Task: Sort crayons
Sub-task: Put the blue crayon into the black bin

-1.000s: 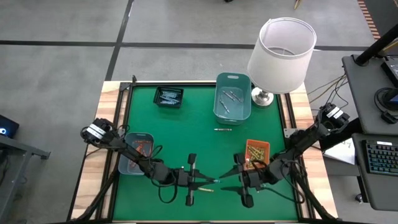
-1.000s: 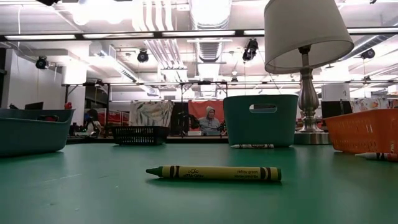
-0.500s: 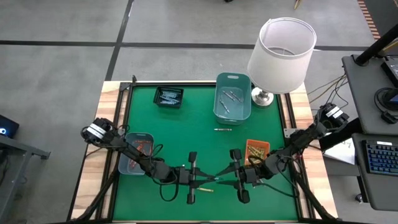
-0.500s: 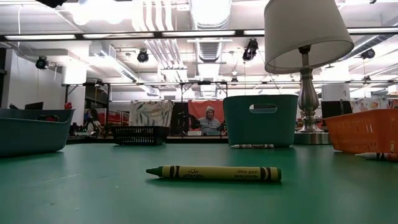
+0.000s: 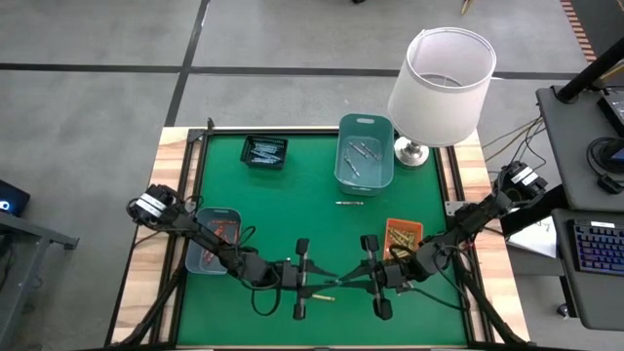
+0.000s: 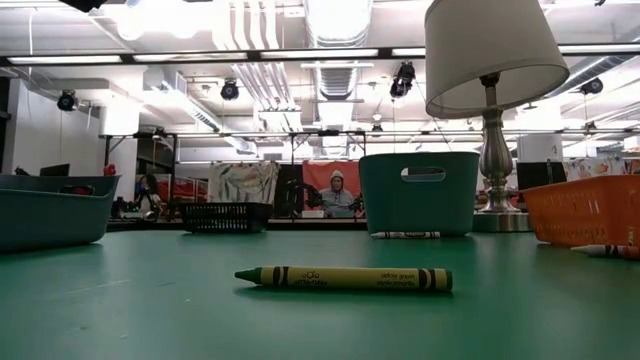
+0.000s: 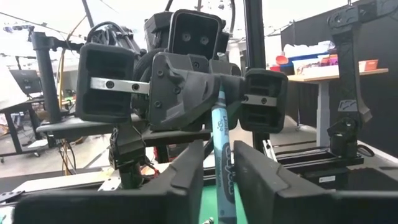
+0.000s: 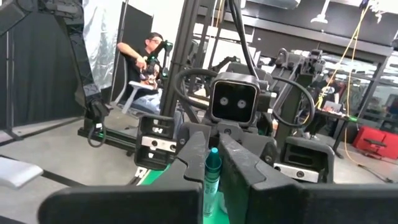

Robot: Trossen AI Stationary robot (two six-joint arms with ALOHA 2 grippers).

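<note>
My two grippers [image 5: 312, 282] [image 5: 357, 281] share one teal crayon [image 7: 222, 138], right clamped, left loosened, above the green table [image 5: 292, 210], four bins.

This is a robotics lab set in a large open industrial hall. Bare ducts and pipes [image 6: 335, 40] run under the ceiling with strip lights and spot lamps. Far behind the green-topped table [image 5: 292, 210] stand other rigs on black frames and a seated person [image 6: 337, 195] in a hood. To the right of the table a desk carries a keyboard [image 5: 597, 249]. Another person [image 8: 146, 68] sits working at a far station.
</note>
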